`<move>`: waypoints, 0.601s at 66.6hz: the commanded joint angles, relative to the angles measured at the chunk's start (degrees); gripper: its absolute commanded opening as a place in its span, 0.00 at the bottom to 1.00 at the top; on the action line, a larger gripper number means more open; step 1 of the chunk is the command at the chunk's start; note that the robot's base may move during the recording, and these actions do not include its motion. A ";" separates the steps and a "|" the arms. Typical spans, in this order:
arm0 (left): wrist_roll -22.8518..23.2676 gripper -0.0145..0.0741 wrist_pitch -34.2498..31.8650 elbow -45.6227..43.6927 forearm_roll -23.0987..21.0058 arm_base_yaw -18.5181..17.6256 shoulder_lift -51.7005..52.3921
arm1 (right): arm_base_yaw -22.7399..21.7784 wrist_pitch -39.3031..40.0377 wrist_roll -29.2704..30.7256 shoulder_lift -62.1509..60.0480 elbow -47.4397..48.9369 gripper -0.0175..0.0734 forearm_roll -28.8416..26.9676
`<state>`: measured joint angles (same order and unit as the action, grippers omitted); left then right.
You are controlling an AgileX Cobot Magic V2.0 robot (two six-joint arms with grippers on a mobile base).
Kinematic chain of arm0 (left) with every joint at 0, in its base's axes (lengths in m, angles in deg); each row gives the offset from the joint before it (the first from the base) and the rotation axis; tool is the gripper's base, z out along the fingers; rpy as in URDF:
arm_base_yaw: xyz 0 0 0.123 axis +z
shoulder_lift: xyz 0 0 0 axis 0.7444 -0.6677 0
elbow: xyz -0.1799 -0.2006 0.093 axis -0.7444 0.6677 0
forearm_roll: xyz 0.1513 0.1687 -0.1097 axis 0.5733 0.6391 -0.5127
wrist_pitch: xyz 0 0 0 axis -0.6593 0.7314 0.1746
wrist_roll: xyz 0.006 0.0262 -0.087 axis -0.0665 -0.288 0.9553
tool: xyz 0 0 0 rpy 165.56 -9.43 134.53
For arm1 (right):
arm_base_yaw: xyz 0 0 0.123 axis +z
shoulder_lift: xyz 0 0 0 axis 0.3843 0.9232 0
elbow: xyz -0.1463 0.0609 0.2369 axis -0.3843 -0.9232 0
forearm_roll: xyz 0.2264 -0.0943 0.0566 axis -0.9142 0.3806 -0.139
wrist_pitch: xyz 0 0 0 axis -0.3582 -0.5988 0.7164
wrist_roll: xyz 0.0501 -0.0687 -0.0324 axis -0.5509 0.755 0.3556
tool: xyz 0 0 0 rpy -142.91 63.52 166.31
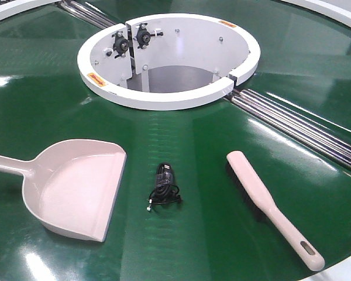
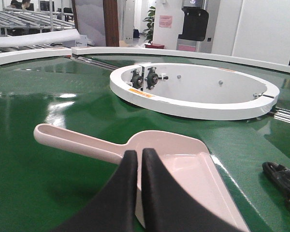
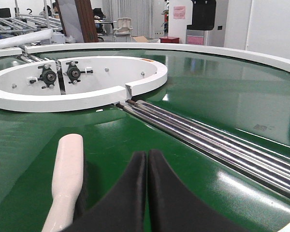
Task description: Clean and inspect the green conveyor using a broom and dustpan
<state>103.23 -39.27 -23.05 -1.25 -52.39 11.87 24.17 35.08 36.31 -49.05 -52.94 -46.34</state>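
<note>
Here, the glossy green table (image 1: 47, 82) carried three things in a row in front of its white rim (image 1: 164, 99). The dustpan (image 1: 76, 187) lay to the left, with its flat lip turned toward the middle and its handle running off the left edge of the front view. A small coiled black cable (image 1: 164, 187) sat between it and the broom (image 1: 269, 205). The broom lay to the right, bristles down, its slotted handle pointing toward the near edge. Steel rollers (image 1: 298, 126) crossed the belt beyond the broom. The left gripper (image 2: 139, 154) was clenched on nothing, fingers pressed together, short of the dustpan on the near side. The right gripper (image 3: 146, 155) was likewise clenched and empty, well short of the broom's head.
</note>
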 commanded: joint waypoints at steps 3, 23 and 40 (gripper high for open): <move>0.37 0.16 -4.39 1.55 -0.10 0.02 0.93 | -0.33 4.09 -0.20 -1.05 -0.74 0.18 0.30; 0.37 0.16 -4.39 1.55 -0.10 0.02 0.93 | -0.33 4.09 -0.20 -1.05 -0.74 0.18 0.30; 0.37 0.16 -4.39 1.55 -0.10 0.02 0.93 | -0.33 4.09 -0.20 -1.05 -0.74 0.18 0.30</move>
<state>103.23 -39.27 -23.05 -1.25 -52.39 11.87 24.17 35.08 36.31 -49.05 -52.94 -46.34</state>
